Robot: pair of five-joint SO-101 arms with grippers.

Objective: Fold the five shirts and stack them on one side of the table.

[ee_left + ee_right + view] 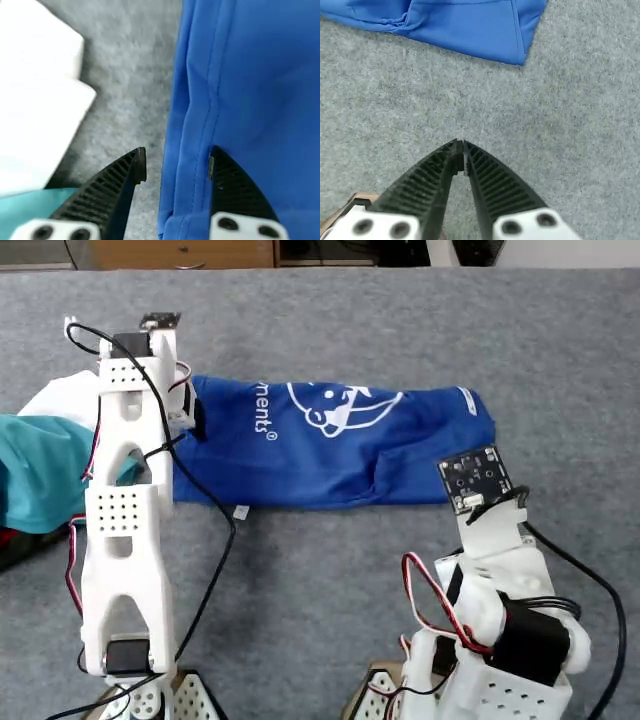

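A blue shirt [330,445] with a white print lies folded into a long band across the middle of the grey table. My left gripper [177,165] stands open at the shirt's left end, its fingers straddling the blue hem [187,150]; in the high view the left gripper [190,420] sits at that same edge. My right gripper [464,150] is shut with nothing in it, held over bare table short of the blue shirt's corner [485,30]. The right arm [490,540] stands near the shirt's right end.
At the far left lie a white shirt [60,400] and a teal shirt [40,475], with a dark red piece [15,540] under them. The white shirt [35,90] lies close beside my left gripper. Grey table [330,570] stretches in front of the blue shirt.
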